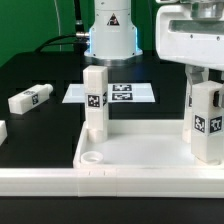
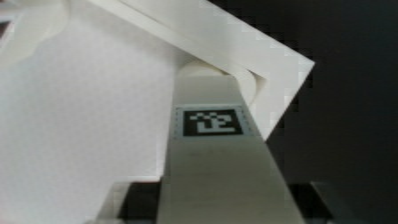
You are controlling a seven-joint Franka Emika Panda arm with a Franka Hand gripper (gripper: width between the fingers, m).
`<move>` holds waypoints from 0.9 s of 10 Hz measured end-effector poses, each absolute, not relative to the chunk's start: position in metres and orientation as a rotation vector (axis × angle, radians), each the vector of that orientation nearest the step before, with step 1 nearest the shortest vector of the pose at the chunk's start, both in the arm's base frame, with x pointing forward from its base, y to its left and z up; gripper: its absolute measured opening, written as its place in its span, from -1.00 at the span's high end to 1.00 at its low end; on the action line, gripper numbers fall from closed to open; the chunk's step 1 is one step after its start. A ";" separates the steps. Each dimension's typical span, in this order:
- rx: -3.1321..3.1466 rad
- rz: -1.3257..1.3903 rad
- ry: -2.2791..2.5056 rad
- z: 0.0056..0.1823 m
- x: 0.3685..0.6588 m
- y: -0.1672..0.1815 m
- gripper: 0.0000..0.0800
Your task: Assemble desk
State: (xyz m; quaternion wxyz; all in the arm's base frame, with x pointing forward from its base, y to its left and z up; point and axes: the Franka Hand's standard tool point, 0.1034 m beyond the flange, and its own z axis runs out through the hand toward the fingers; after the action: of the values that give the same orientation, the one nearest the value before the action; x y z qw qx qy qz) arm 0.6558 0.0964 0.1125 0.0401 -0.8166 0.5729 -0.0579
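The two-finger gripper (image 1: 203, 78) is clamped on the upper end of a short white plastic block leg. This held leg (image 1: 207, 122) hangs upright at about 3 o'clock in the exterior view, with its foot at a corner of the white plastic rectangular tray-like desk top (image 1: 150, 152), which fills that view from 4 to 7 o'clock. The foot has entered its socket. In the wrist view the held leg (image 2: 217, 160) shows a smooth flat face with a black-and-white square tag, running down toward the desk top's raised rim (image 2: 267, 55). These parts look like hard moulded plastic — light, stiff and rather slick — so the squared sides are probably the best purchase, taken high and square to stop twisting. A standing leg (image 1: 95, 100) rises near the centre, with an open round corner socket (image 1: 92, 157) at its 6 o'clock. A loose leg (image 1: 30, 98) lies on the black table (image 1: 40, 70) at 9 o'clock, and the marker board (image 1: 128, 95) sits just behind the standing leg.
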 end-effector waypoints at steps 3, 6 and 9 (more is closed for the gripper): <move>-2.387 -0.162 1.896 0.112 0.655 0.098 0.27; -2.387 -0.163 1.894 0.112 0.655 0.098 -0.35; -2.596 -0.179 1.628 0.112 0.655 0.100 -0.61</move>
State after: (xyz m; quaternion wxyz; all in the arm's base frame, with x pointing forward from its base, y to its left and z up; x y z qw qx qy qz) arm 0.6547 0.0996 0.1119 0.0361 -0.8452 0.5301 -0.0582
